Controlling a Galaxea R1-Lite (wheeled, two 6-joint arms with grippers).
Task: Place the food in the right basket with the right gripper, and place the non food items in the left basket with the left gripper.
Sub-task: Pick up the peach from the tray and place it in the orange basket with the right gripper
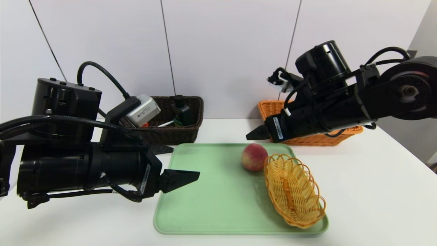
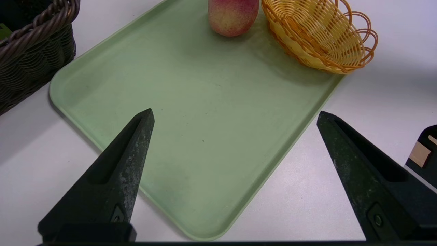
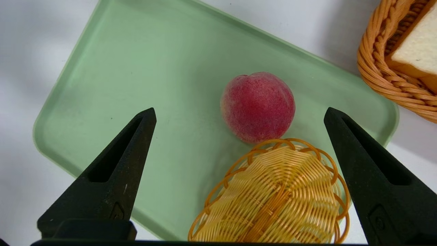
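A pink-red peach (image 1: pixel 254 157) (image 3: pixel 257 106) stands on the green tray (image 1: pixel 211 205), touching a small yellow wicker dish (image 1: pixel 293 189). My right gripper (image 1: pixel 251 136) (image 3: pixel 239 109) hangs open and empty above the tray's far edge, just above the peach. A white bread slice (image 3: pixel 416 48) lies in the orange-tan right basket (image 1: pixel 269 107) (image 3: pixel 375 68). My left gripper (image 1: pixel 184 162) (image 2: pixel 235 112) is open and empty over the tray's near left corner. The dark brown left basket (image 1: pixel 177 133) (image 2: pixel 30 61) holds a black item (image 1: pixel 181 111) and other small things.
The yellow dish (image 2: pixel 317 37) (image 3: pixel 273 194) lies tilted on the tray's right side, with its rim against the peach (image 2: pixel 232 17). Both baskets stand at the back of the white table (image 1: pixel 375 191), near the wall. The right arm partly hides the orange-tan basket.
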